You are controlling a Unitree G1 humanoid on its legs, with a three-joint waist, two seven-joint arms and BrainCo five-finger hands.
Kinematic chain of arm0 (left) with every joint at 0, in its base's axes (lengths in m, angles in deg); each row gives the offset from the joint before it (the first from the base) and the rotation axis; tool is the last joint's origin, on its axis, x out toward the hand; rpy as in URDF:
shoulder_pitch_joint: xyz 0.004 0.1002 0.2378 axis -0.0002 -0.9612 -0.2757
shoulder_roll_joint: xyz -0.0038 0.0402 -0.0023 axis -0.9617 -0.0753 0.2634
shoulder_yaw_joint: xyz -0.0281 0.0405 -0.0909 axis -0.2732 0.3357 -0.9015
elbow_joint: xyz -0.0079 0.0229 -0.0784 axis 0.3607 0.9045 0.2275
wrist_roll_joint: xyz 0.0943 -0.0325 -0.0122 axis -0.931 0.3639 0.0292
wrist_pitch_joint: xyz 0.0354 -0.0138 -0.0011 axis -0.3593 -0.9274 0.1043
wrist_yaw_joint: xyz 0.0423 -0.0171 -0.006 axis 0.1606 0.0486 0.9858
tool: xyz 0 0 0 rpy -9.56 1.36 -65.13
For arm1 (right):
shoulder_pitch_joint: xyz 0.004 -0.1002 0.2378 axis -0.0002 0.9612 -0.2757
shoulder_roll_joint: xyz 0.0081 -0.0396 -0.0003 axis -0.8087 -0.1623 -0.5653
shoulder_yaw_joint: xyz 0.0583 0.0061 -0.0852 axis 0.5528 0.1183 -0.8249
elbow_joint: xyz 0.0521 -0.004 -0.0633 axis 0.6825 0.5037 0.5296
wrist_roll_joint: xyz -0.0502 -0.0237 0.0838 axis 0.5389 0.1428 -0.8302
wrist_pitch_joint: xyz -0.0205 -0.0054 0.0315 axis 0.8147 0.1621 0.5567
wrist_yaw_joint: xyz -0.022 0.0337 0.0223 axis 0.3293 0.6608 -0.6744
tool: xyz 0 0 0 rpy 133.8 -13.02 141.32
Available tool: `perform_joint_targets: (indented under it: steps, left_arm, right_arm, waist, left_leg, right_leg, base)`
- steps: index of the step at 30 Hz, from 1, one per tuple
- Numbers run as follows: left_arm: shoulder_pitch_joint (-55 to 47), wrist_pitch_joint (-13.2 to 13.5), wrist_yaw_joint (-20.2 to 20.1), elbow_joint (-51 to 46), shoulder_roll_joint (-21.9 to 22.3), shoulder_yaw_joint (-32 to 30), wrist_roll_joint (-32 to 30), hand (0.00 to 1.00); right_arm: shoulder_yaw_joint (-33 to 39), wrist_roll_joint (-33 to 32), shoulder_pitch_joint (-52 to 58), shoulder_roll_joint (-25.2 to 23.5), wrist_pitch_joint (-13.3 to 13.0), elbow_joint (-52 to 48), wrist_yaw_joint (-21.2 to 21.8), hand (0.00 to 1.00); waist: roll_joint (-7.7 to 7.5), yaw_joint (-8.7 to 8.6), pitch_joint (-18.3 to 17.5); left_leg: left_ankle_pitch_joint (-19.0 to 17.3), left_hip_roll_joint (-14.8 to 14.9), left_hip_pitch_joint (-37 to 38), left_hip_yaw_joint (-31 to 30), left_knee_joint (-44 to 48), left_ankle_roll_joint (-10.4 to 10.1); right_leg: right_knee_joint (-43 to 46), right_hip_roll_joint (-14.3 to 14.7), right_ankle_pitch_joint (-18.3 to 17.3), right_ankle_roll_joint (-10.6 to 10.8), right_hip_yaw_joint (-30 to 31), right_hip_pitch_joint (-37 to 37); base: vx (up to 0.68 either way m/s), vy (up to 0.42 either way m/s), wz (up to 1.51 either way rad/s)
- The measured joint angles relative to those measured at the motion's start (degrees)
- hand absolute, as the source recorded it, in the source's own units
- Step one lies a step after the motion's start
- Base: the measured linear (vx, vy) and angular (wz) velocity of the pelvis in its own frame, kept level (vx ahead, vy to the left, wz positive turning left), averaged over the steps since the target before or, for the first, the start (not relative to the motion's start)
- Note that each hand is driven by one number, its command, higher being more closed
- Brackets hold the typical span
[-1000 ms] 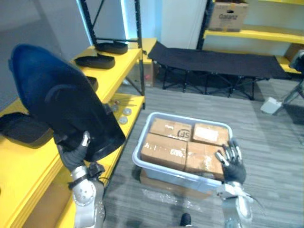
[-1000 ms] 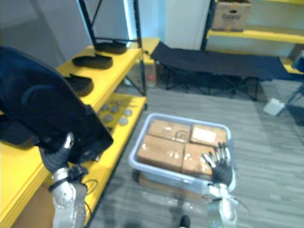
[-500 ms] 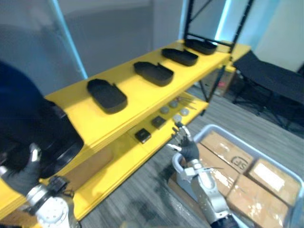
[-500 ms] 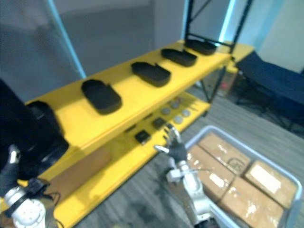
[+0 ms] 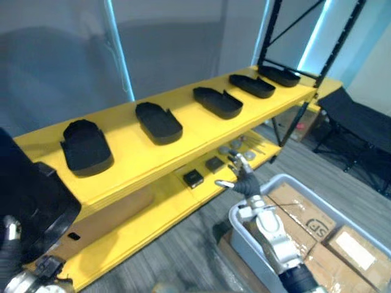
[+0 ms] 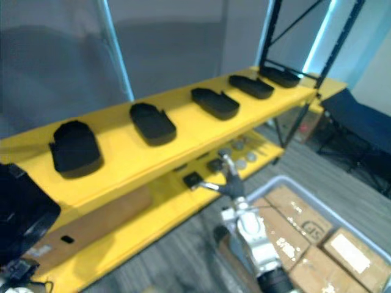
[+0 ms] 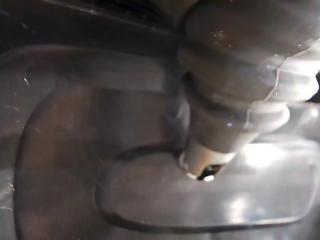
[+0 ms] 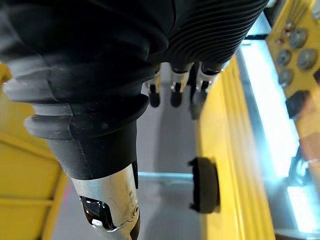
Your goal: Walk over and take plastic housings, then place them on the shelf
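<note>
Right hand [image 5: 245,183] upright, fingers straight, near shelf [image 5: 183,141]; left hand [image 5: 7,251] round housing [image 5: 32,207].

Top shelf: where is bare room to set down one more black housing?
Bare yellow: the left end of the top shelf, beside the leftmost housing, and the gap between it and the second housing. Toward the far end three housings sit closer: crowded.

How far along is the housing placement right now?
Done: five black plastic housings lie along the yellow shelf, on its top board. In hand: the left hand grips another large dark plastic housing at the shelf's near end. Left: setting it down. The right hand is open, empty.
</note>
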Motion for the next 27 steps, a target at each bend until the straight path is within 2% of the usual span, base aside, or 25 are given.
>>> perform_joint_targets:
  steps: [1, 2, 3, 4, 6, 7, 9, 11, 13, 16, 20, 23, 26, 27]
  left_arm:
    - [0.46, 0.17, -0.97, -0.06, -0.21, 1.40, 0.56, 1.00]
    - [0.63, 0.28, -2.42, -0.55, -0.33, 3.41, 0.99, 1.00]
    - [0.88, 0.26, -3.11, -1.88, -0.52, 4.21, 0.97, 1.00]
    - [0.96, 0.28, -3.21, -2.74, -0.59, 4.38, 0.97, 1.00]
    - [1.39, 0.36, -3.65, -5.12, -0.97, 5.22, 0.94, 1.00]
    - [1.44, 0.36, -3.69, -5.15, -1.06, 5.31, 0.95, 1.00]
    - [1.71, 0.29, -5.10, -5.16, -2.80, 5.93, 0.95, 1.00]
    - [1.92, 0.28, -5.92, -5.16, -2.86, 6.50, 0.88, 1.00]
    - [2.19, 0.27, -6.27, -5.16, -3.44, 8.60, 0.97, 1.00]
    - [4.92, 0.22, -7.30, -4.53, -6.04, 13.23, 0.99, 1.00]
    - [7.28, 0.15, -7.36, -2.70, -6.94, 15.17, 1.45, 1.00]
    - [6.19, 0.15, -6.41, -1.74, -6.39, 17.07, 1.43, 1.00]
    - [5.29, -0.03, -5.14, -1.36, -4.98, 18.10, 1.39, 1.00]
    - [4.65, -0.06, -4.72, -1.24, -4.75, 18.52, 1.41, 1.00]
  right_arm:
    - [0.67, 0.00, 0.73, 0.40, 0.02, -0.70, -0.16, 0.00]
    - [1.47, -0.18, 1.76, 1.39, 0.03, -1.02, -0.18, 0.00]
    - [2.30, -0.20, 2.50, 1.22, -0.07, -1.09, 0.61, 0.00]
    - [2.30, -0.20, 2.74, 0.66, -0.07, -1.08, 0.85, 0.00]
    - [2.08, -0.19, 3.54, -2.16, -1.11, -1.08, 2.69, 0.00]
    - [2.08, -0.20, 3.53, -2.33, -1.22, -1.08, 2.78, 0.00]
    - [1.87, -0.17, 3.33, -4.43, -5.34, -1.07, 4.57, 0.00]
    - [1.34, 0.11, 3.35, -4.86, -7.69, -1.05, 5.02, 0.00]
    - [0.87, 1.10, 3.28, -4.76, -9.40, -1.05, 5.96, 0.00]
    - [1.16, 2.71, 3.33, -3.10, -11.08, -1.06, 5.56, 0.00]
    - [2.36, 4.73, 3.12, -1.81, -11.58, -1.07, 3.26, 0.00]
    - [3.18, 4.89, 3.08, -0.82, -11.93, -1.08, 2.93, 0.00]
    - [3.21, 4.86, 3.63, -0.90, -12.47, -1.10, 3.42, 0.00]
    - [3.21, 4.85, 4.07, -0.95, -13.73, -1.17, 3.95, 0.00]
  waist:
    - [0.59, -0.27, 0.45]
    - [1.34, -0.22, 0.85]
    - [1.84, -0.36, 1.31]
    - [1.79, -0.34, 1.86]
    - [0.05, -0.46, 3.26]
    - [-0.03, -0.46, 3.33]
    - [-2.28, 0.01, 4.09]
    - [-2.82, 0.16, 4.14]
    - [-2.77, 0.04, 4.17]
    - [-2.23, -1.31, 4.41]
    - [-0.98, -1.17, 5.13]
    - [0.68, -1.17, 5.90]
    - [1.03, -2.13, 6.20]
    - [1.05, -2.64, 6.53]
  left_leg:
    - [1.64, 0.60, -0.16, 1.72, 0.07, -2.03]
    - [3.13, -0.34, -0.53, 1.31, -0.76, -5.24]
    - [3.62, -1.49, -0.59, 0.90, -1.23, -5.62]
    - [3.64, -1.87, -0.57, 0.94, -1.23, -5.58]
    - [3.47, -2.56, -0.50, 1.29, -1.25, -5.37]
    - [3.44, -2.57, -0.49, 1.32, -1.26, -5.37]
    - [3.27, -2.65, -0.48, 3.11, -1.98, -5.26]
    - [3.11, -2.89, -0.54, 4.04, -2.20, -5.00]
    - [3.09, -3.18, -0.86, 3.95, -2.34, -4.89]
    - [4.22, -3.82, -3.35, -0.23, -2.19, -4.74]
    - [5.46, -3.36, -3.66, -3.24, -2.43, -5.44]
    - [5.80, -1.39, -3.63, -3.92, -1.74, -5.91]
    - [6.10, -0.40, -3.55, -4.78, -1.25, -6.39]
    - [6.37, -0.41, -3.38, -5.18, -1.25, -6.86]
  right_leg:
    - [0.75, -0.37, -0.36, 0.52, -1.29, 0.61]
    - [1.73, -1.51, -0.59, 0.93, -2.42, 0.54]
    - [2.06, -2.42, -0.49, 1.08, -2.60, 0.48]
    - [2.14, -2.81, -0.40, 1.23, -2.59, 0.50]
    - [2.14, -3.67, -0.23, 1.49, -2.37, 0.50]
    - [2.14, -3.71, -0.22, 1.48, -2.32, 0.48]
    - [2.34, -4.30, -0.19, 1.47, 0.34, -1.45]
    - [2.41, -4.75, 0.22, 1.10, 1.35, -2.45]
    - [2.49, -4.81, 0.33, 0.72, 3.99, -3.13]
    - [3.06, -4.11, -1.05, -0.67, 10.13, -3.38]
    - [3.43, -2.74, -3.64, 0.97, 10.73, -1.70]
    - [3.40, -0.60, -4.55, 0.74, 11.39, -0.99]
    - [3.44, 0.63, -6.16, 0.71, 11.69, -0.04]
    - [3.60, 0.72, -7.48, 0.99, 12.49, 0.52]
  base:
    - [0.06, 0.106, 1.15]
    - [0.06, 0.171, 0.67]
    - [0.03, 0.166, 0.44]
    - [0.03, 0.145, 0.16]
    - [0.00, 0.100, 0.00]
    - [0.00, 0.074, -0.08]
    - [0.00, 0.068, -0.28]
    - [0.01, 0.070, -0.25]
    - [0.01, 0.065, 0.03]
    - [0.00, 0.045, 0.56]
    - [0.00, -0.032, 0.38]
    - [-0.06, -0.068, 0.06]
    - [-0.08, -0.065, 0.09]
    - [-0.08, -0.047, 0.11]
